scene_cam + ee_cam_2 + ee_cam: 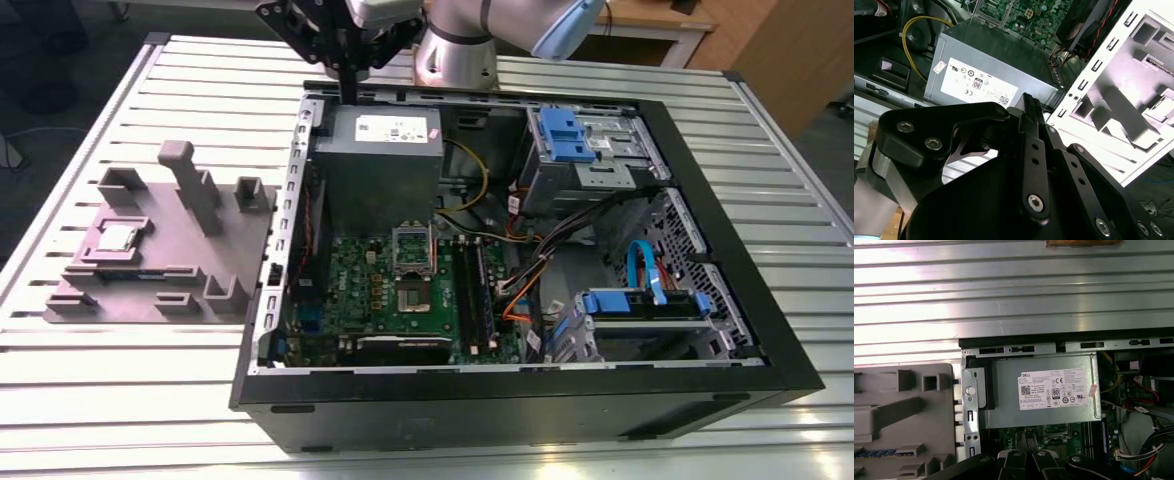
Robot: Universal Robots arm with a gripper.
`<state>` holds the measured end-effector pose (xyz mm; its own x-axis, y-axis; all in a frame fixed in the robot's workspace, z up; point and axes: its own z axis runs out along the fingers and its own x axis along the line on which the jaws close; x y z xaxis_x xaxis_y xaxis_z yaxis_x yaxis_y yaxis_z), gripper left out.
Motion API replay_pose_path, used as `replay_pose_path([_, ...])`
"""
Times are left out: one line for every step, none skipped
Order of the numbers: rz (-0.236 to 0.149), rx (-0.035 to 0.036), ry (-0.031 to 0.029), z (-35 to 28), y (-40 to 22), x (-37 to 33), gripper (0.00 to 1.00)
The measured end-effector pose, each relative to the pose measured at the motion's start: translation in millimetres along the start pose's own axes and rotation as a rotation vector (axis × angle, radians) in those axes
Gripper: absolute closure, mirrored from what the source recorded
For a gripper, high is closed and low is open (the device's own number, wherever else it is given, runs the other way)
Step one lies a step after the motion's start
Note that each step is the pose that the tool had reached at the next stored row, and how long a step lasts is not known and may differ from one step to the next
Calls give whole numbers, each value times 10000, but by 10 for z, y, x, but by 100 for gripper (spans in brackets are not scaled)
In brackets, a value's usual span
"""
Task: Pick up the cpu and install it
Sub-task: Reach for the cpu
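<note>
Hovering over the power supply (374,170) at the far edge of the open computer case (534,405), the gripper (350,96) has its fingers pressed together, empty; the cpu (118,237) lies on the grey-mauve block (174,292), outside the case at the exterior view's left, well apart from the gripper.

A slatted metal table (107,420) stands before wooden furniture (787,50), perhaps a cabinet.

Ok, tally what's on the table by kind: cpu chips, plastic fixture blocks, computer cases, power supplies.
cpu: 1
plastic fixture block: 1
computer case: 1
power supply: 1
Total: 4
</note>
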<state>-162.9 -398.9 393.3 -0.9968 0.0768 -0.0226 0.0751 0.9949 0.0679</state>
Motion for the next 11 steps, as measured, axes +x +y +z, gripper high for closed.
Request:
replay_pose_path([-1,0,0,0,0,2,90])
replay_pose_path([0,0,0,0,0,4,90])
replay_pose_path([0,0,0,0,0,6,90])
replay_pose_path([-1,0,0,0,-1,8,90])
replay_pose_path([0,0,0,0,-1,10,90])
replay_pose_path([0,0,0,0,-1,12,90])
replay_pose_path([0,0,0,0,-1,14,90])
replay_pose_path([0,0,0,0,-1,16,90])
replay_pose_path([0,0,0,-1,-1,19,90])
replay_pose_path([0,0,0,0,-2,21,90])
replay_pose_path([0,0,0,0,-2,23,90])
